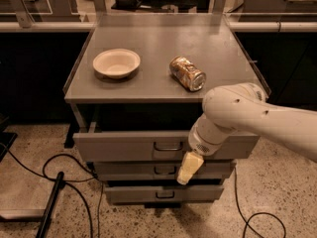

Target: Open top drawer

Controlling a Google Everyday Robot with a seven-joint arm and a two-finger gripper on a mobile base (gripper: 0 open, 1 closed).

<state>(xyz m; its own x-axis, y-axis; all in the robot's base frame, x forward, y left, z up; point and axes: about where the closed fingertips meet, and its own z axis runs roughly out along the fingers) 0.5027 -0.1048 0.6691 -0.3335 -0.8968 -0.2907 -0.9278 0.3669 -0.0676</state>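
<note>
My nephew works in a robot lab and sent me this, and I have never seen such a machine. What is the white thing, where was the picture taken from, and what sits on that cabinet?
The thick white tube coming in from the right is a robot arm. It ends in a gripper, the yellowish tip. The gripper hangs in front of the drawers, just right of and below the top drawer's handle, and nothing appears to be held. There is only one picture, looking down from in front of a grey metal cabinet. Where the camera is mounted is not known. On the cabinet's flat top are a pale, empty bowl on the left and a drink can lying on its side to the right. Below are three drawers. The robot is meant to open the top drawer, whose front seems to stand out a little further than the others.
</note>
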